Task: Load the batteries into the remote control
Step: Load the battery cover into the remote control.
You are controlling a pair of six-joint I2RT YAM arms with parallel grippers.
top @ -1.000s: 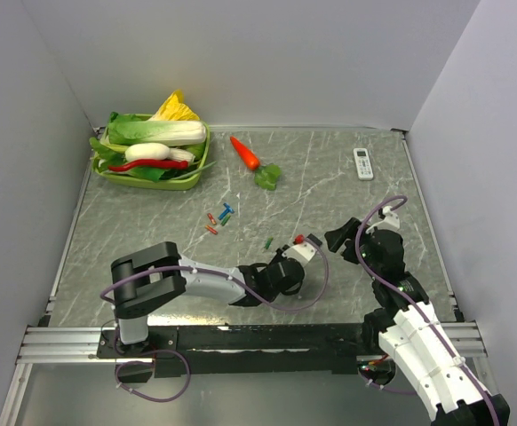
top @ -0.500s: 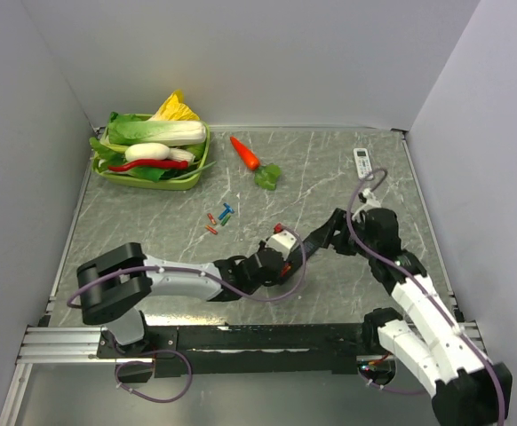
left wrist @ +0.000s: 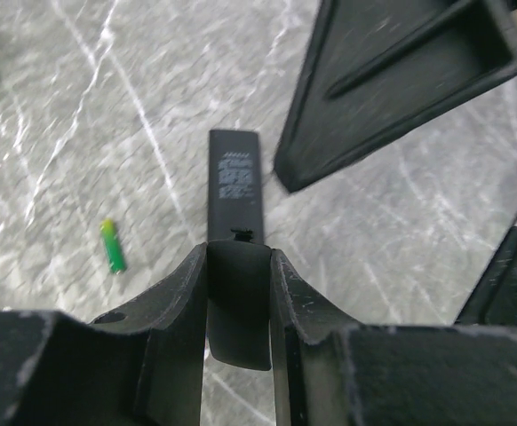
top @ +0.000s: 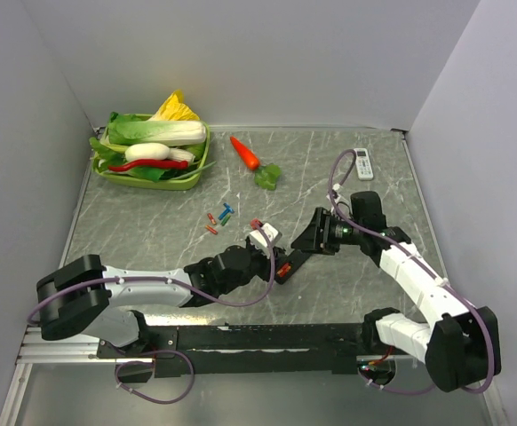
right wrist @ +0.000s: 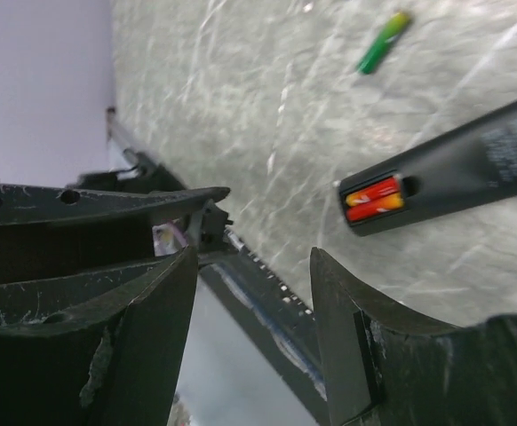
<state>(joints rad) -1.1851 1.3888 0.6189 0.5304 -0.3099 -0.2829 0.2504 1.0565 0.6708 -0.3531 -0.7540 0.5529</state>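
Judging by the right wrist view, the task is taken to be begun but not finished. The remote (left wrist: 234, 182) lies near the middle of the table (top: 152, 240), its small black battery cover held above it by the left gripper (left wrist: 238, 263), with the remote's labelled back turned towards the left wrist camera. In the open end of the remote two red-and-orange batteries are seen side by side, so both cells are judged to be loaded, though how fully they are seated cannot be made out. The right gripper (right wrist: 252, 257) is poised just beside that end, its jaws parted to a middling width with nothing between them. A green battery (left wrist: 112, 247) is seen lying on the table close to the remote. A small cluster of batteries (top: 218, 218) in red, blue, green and orange is seen farther off, towards the back left. What is left, it is judged, is for the battery cover to be put back on the remote.
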